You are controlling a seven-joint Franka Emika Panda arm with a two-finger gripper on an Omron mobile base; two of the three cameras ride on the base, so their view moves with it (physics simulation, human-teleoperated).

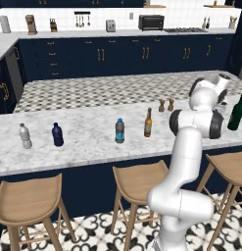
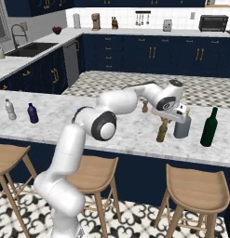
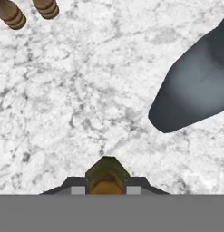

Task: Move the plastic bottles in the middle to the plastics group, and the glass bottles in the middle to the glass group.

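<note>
Two wooden shakers (image 1: 166, 105), three stools (image 1: 140, 182)

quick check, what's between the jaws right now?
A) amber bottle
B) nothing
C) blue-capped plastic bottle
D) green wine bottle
A: in the right base view the gripper sits on the neck of an amber bottle standing beside the grey-blue bottle; the hand view shows its top between the fingertips.

No readable text, brand, number or sign anywhere.

The amber bottle (image 1: 148, 123) carries an orange-yellow label and the blue-capped bottle (image 1: 120, 131) a teal band, but both are plain blurs of colour with no letters to make out; the appliances on the far counter (image 1: 117, 33) show no legible markings either.
</note>
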